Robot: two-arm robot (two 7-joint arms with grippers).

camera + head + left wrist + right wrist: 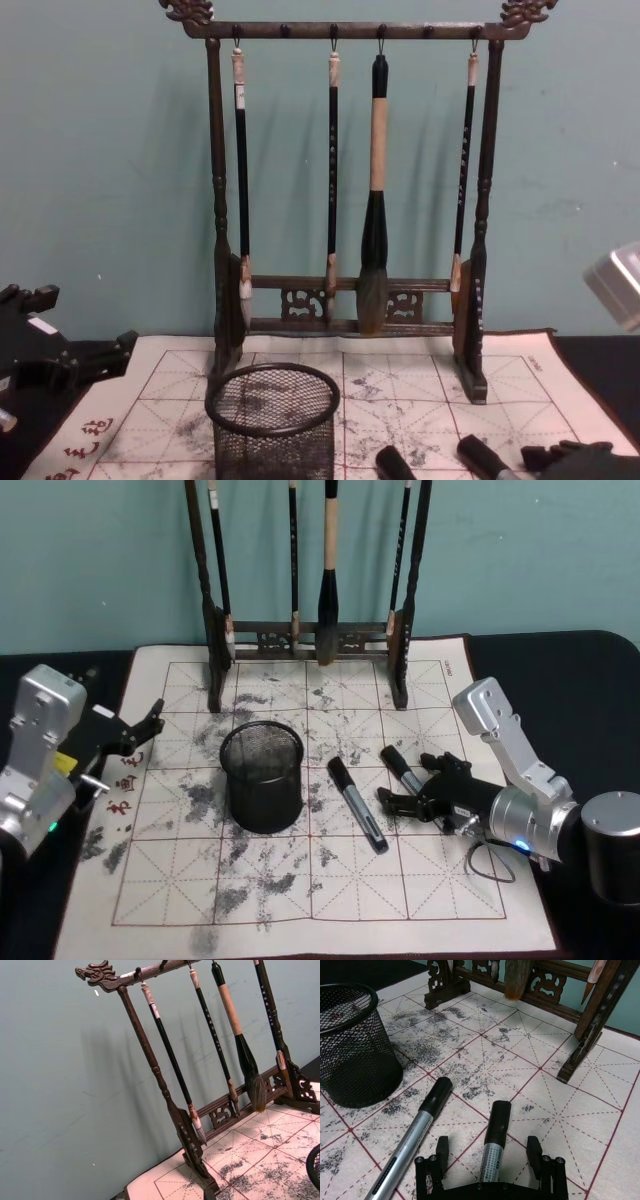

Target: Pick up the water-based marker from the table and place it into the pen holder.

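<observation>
Spread open, the right gripper (405, 780) is reaching in low over the cloth (450, 900) at 4 o'clock from the pen holder (262, 780), with 12 o'clock pointing away from the robot. Its black fingers (442, 1147) are standing either side of a water-based marker (495, 1135), a gap showing on each side, gripping nothing. That marker is lying flat on the cloth, its printed silver barrel nearest the gripper and its matte black cap pointing toward 11 o'clock. A second marker (357, 804) of the same build is lying just beside it at 9 o'clock, apart from the holder.

The pen holder, a round black wire-mesh cup with a solid rim, is standing upright, its open mouth showing just its own mesh wall and floor. At its 9 o'clock, well apart, the left gripper (148, 735) is hanging over the cloth's left edge, fingers parted.

The cloth, whitish, red-gridded and blotched with grey ink, is covering the dark table (570, 670). At 12 o'clock a carved dark wooden brush rack (214, 180) is standing at the cloth's far edge, four brushes (378, 150) hanging from its top bar, the third thick with a tan handle.
</observation>
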